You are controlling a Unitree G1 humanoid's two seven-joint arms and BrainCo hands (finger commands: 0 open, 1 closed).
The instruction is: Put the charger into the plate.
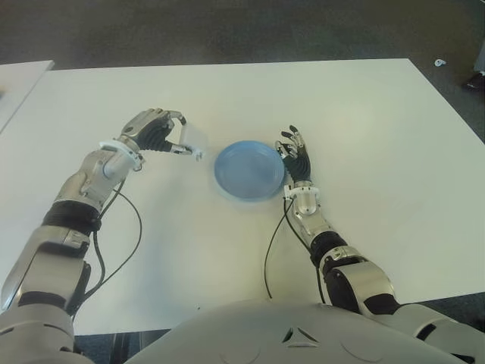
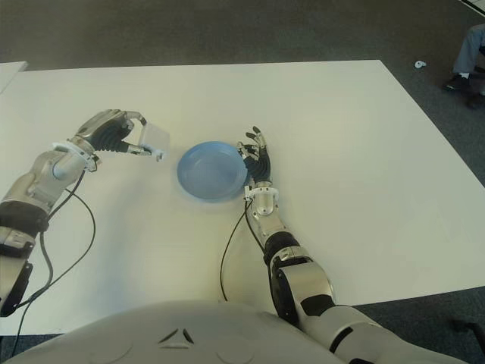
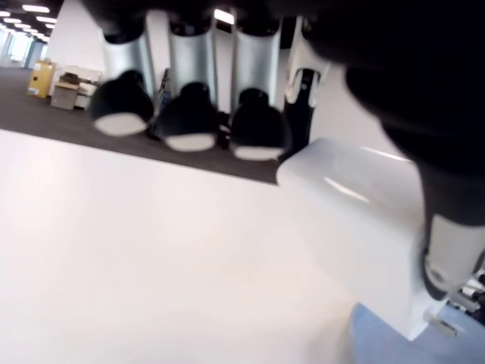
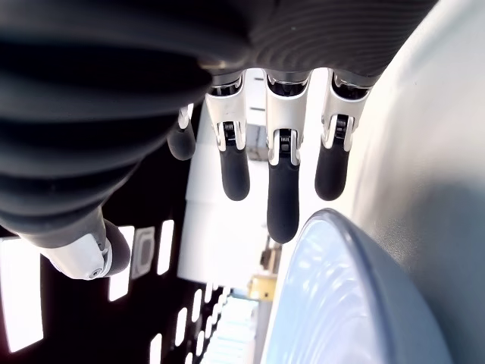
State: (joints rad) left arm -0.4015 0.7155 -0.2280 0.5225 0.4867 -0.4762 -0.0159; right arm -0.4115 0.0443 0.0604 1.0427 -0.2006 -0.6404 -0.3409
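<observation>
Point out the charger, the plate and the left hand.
charger (image 1: pixel 192 139), left eye view, white face.
plate (image 1: pixel 249 170), left eye view, centre of bowl.
left hand (image 1: pixel 155 130), left eye view, knuckles.

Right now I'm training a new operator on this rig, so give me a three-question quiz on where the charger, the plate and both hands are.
1. True or false: the charger lies inside the plate.
2. Which hand grips the charger?
A. left hand
B. right hand
C. neither
3. Fill in: the right hand, fingers spread and holding nothing, shows at the plate's ____ edge.

Key:
1. False; the left hand holds it left of the plate.
2. A.
3. Right.
</observation>
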